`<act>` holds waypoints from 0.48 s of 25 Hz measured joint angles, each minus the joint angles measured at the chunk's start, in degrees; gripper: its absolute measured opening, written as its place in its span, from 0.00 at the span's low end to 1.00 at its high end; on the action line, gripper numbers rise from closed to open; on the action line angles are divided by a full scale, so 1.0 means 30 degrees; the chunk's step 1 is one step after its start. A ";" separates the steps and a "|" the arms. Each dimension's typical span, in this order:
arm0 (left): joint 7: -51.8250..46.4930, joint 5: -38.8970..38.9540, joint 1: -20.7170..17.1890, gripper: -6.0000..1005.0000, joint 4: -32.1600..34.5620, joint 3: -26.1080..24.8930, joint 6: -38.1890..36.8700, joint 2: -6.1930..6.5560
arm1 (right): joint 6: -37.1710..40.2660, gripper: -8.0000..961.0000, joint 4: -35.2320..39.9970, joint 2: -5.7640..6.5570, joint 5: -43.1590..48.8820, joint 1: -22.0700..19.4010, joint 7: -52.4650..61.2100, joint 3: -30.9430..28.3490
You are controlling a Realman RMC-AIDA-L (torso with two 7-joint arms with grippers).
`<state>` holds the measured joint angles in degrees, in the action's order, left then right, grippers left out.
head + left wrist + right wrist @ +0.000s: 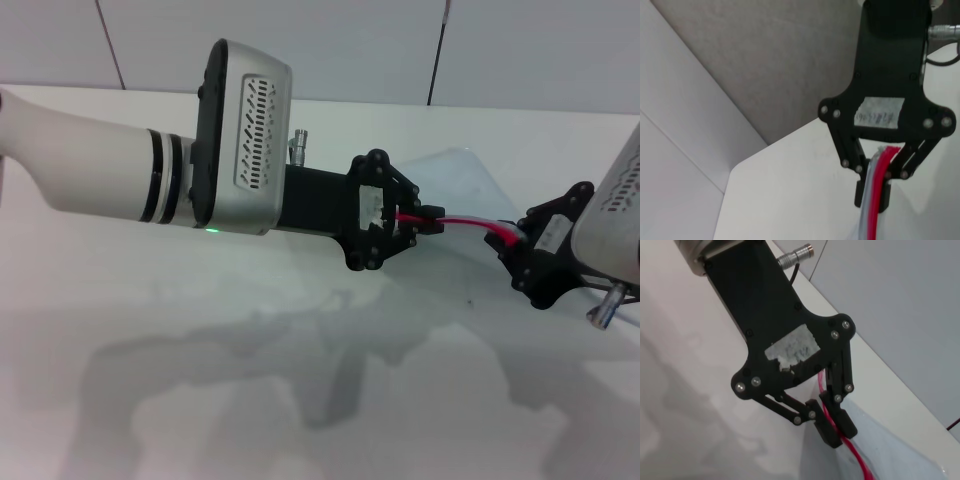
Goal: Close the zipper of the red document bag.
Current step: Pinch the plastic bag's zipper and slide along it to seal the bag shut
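White tabletop (200, 400) fills the head view, grey wall panels behind along the top edge.

Left gripper (432, 220), centre of the frame: fingers together, clamped on the zipper (465, 222). In the left wrist view the red strip and a pale band of pouch edge pass between the closed fingers (861, 192). Whether the slider itself is in the pinch cannot be told.

Right gripper (512, 243), right of centre in the head view: closed on the same red strip farther along; the right wrist view shows its fingertips (829, 431) nipping the red line where it meets the pouch.

Red document bag (455, 180): translucent pale sheet, lifted off the table and held up by its red edge between the two grippers, the rest trailing toward the upper right and lower right of the frame.

Risks, judged from this pose:
- Short span of zipper between the grippers; a pull could run the left fingers into the right.
- If the left pinch holds tape instead of the slider, a pull drags the bag and closes nothing.
- Thin slick plastic may slip from the right grip under tension.
- Hanging sheet may buckle and jam the track.
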<state>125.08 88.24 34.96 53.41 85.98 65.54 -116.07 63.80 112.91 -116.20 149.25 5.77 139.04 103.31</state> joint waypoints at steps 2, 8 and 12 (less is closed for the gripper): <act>-0.0002 -0.0002 -0.0064 0.07 -0.0017 -0.0009 -0.0102 0.0005 | -0.0001 0.08 0.0014 -0.0002 0.0102 -0.0017 0.0019 -0.0013; -0.0022 -0.0003 -0.0175 0.07 -0.0027 -0.0029 -0.0307 0.0033 | -0.0016 0.08 0.0132 -0.0031 0.0736 -0.0191 0.0208 -0.0003; -0.0062 -0.0003 -0.0307 0.07 -0.0040 -0.0038 -0.0337 0.0103 | -0.0053 0.09 0.0216 -0.0027 0.0747 -0.0257 0.0214 -0.0024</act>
<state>124.89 88.23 34.04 53.29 85.87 64.53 -115.76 63.65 113.56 -116.28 151.49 4.99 139.68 103.24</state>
